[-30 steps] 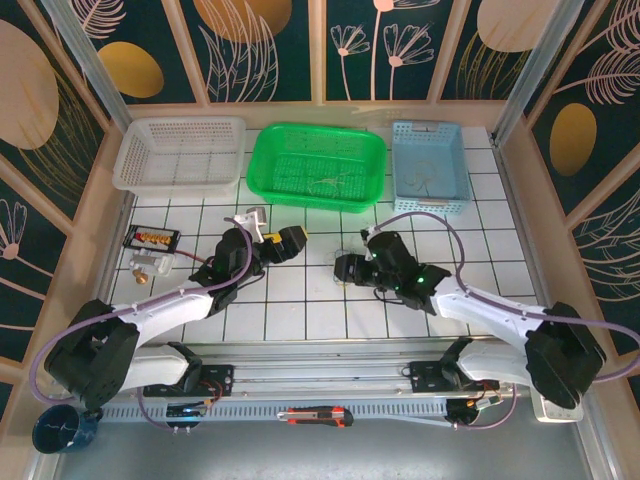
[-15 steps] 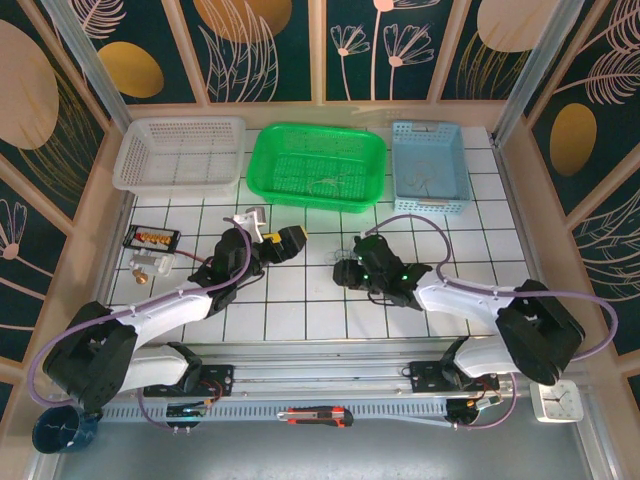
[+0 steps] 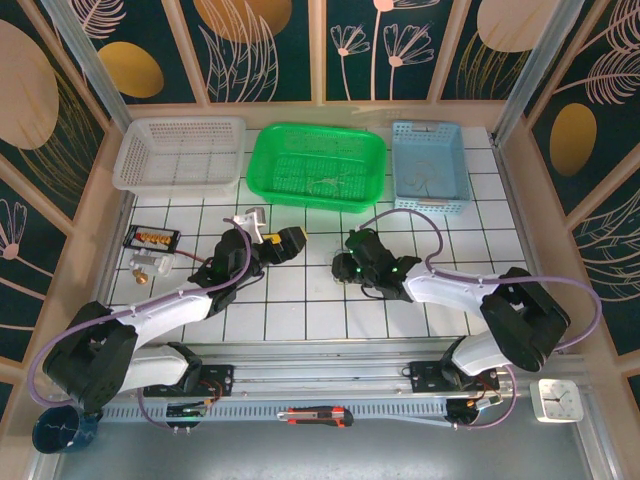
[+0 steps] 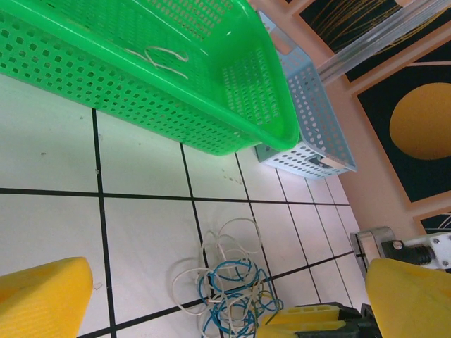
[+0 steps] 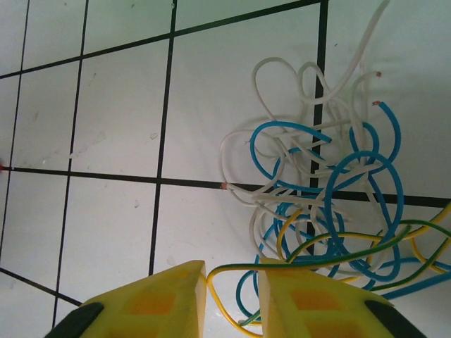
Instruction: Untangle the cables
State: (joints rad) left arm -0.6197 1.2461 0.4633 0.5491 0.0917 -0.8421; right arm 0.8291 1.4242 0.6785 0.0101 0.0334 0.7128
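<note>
Fingers [image 5: 148, 303] of the right gripper [image 5: 231, 282] straddle a yellow-green strand [image 5: 296, 262] of the thin tangled blue-and-white cables [image 5: 317, 190]. They stand narrowly apart, probably isolating it; the left gripper [image 4: 229, 282] gapes empty.

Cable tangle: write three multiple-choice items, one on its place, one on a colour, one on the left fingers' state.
1. The cables lie: A in the white basket; B on the tiles; C in the blue basket.
2. A colour in the tangle: A red; B purple; C blue.
3. The left fingers are: A wide open; B shut on a cable; C gripping a basket.
Key: 1 B, loops rest on bare tiles; 2 C, blue loops among pale and yellow-green strands; 3 A, they stand far apart, touching nothing.
</note>
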